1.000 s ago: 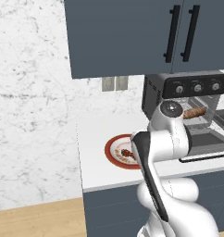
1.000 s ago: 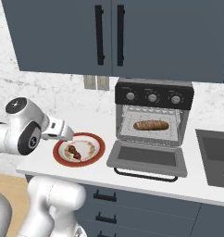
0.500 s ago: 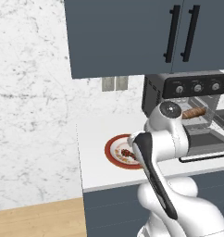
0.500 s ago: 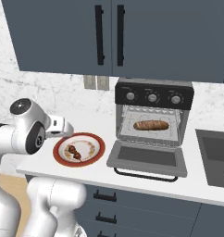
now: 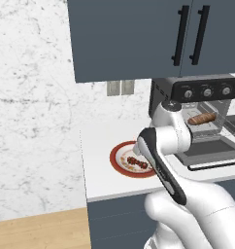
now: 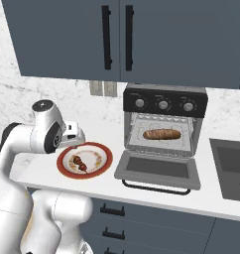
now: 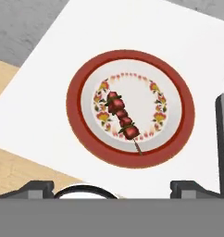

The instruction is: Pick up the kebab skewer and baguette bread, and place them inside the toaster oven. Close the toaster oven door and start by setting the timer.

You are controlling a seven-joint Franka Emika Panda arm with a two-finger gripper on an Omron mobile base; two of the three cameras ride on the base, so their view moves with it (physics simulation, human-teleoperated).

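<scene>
Baguette bread [image 6: 162, 134] sat racked; pincer [image 7: 112, 187] released above kebab skewer [image 7: 122, 120] near table's left edge. Next: descend, grasp it.

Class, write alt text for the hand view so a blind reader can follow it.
A kebab skewer lies diagonally on a red-rimmed plate with a floral border, on a white counter. The open tool hangs above, its two dark fingertips at the bottom edge.

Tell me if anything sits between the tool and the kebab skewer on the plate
Nothing visible does. The open tool hangs over the plate, and the kebab skewer lies alone on it, uncovered.
</scene>
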